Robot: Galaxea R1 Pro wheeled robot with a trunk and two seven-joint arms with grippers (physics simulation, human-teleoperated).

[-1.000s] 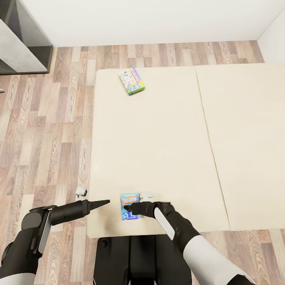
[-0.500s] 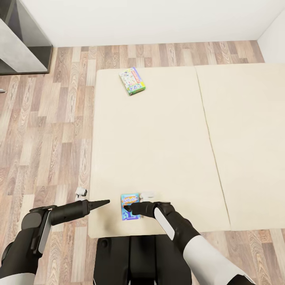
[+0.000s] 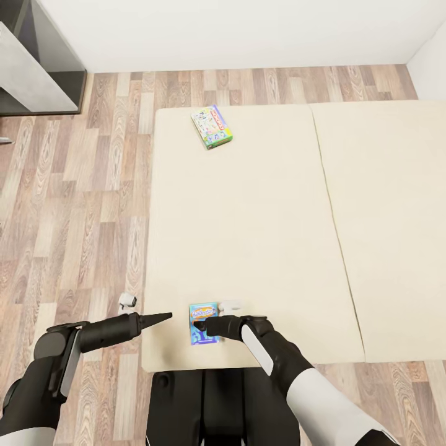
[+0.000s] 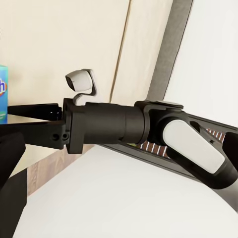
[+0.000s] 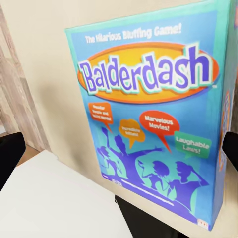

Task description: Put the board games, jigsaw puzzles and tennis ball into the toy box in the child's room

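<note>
The right pincer (image 3: 199, 324) is seen at six o'clock in the head view, lowered over the blue game (image 3: 204, 322) at the bed's near edge; in the right wrist view the box (image 5: 153, 114) lies between the two dark fingertips (image 5: 10, 153), which stand wide apart at either side of it and are not seen to touch it, yet it is judged to be gripped, as it stays with the pincer while the bed slides beneath. The left pincer (image 3: 166, 316) is held just beside it at about nine o'clock from the box, its fingers standing wide apart with nothing between them. Against the pictures of a second ago, neither arm nor the blue game is seen to have shifted; only the whole view has slid slightly, the bed (image 3: 248, 235) and floor (image 3: 74, 186) having drifted rightward, which is put down to a small turn of the base, with the blue game carried along. The Monopoly game (image 3: 212, 126) lies flat at twelve o'clock, well apart near the bed's far edge. For the task, little is judged to have been gained: the blue game is held in the right pincer, but both bed games remain to be carried away.
</note>
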